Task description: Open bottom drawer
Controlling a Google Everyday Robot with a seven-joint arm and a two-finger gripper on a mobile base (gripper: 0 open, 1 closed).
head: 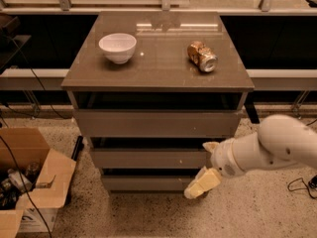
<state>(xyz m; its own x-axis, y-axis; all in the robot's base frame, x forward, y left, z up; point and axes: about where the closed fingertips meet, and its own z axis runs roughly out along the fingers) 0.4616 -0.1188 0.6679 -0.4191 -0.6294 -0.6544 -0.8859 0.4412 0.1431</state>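
Observation:
The bottom drawer (143,183) is the lowest, narrowest front of the grey-brown cabinet (158,86). It sits under the middle drawer (148,158) and the taller top drawer (153,123), and its front looks flush and shut. My gripper (205,166) comes in from the right on a white arm (277,145). It is open and empty. Its lower cream finger (200,184) lies over the right end of the bottom drawer front. Its upper finger (212,147) is at the level of the middle drawer's right end.
A white bowl (118,47) and a crushed can (202,56) lie on the cabinet top. An open cardboard box (29,182) with clutter stands on the floor at the left. Cables (299,185) lie on the floor at the right. A dark bench runs behind.

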